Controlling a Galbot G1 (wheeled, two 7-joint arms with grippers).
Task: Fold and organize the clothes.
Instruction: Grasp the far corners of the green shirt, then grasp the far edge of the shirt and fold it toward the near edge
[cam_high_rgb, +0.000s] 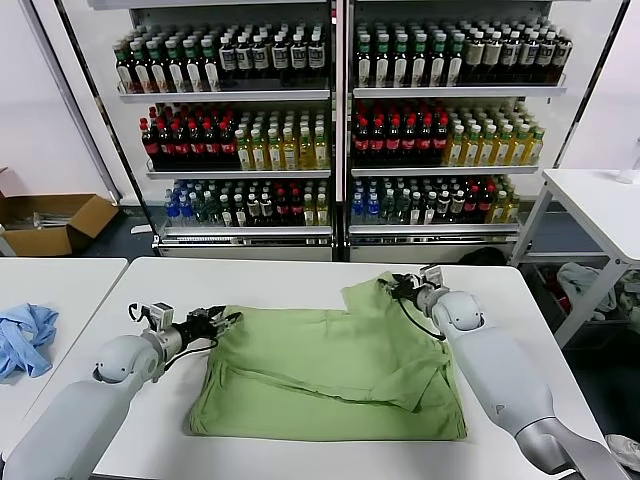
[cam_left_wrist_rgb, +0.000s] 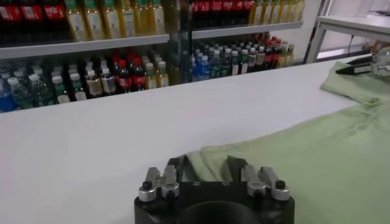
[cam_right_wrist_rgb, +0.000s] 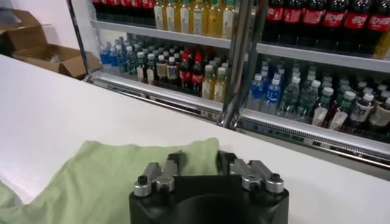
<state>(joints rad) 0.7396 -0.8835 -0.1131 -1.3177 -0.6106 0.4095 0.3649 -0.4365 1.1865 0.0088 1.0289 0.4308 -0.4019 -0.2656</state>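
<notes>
A light green shirt (cam_high_rgb: 330, 365) lies on the white table (cam_high_rgb: 280, 275), partly folded, with a flap laid over toward the far right corner. No collar, buttons or chest print show. My left gripper (cam_high_rgb: 226, 321) is at the shirt's far left corner, open, with the cloth edge (cam_left_wrist_rgb: 210, 159) between its jaws (cam_left_wrist_rgb: 206, 164). My right gripper (cam_high_rgb: 392, 290) is at the far right corner, open, with the corner of the flap (cam_right_wrist_rgb: 195, 152) between its jaws (cam_right_wrist_rgb: 200, 159). The right gripper also shows far off in the left wrist view (cam_left_wrist_rgb: 365, 66).
A crumpled blue cloth (cam_high_rgb: 25, 335) lies on a second table at the left. Drink shelves (cam_high_rgb: 340, 130) stand behind the table. A cardboard box (cam_high_rgb: 55, 220) sits on the floor at the far left, and another white table (cam_high_rgb: 600, 200) stands at the right.
</notes>
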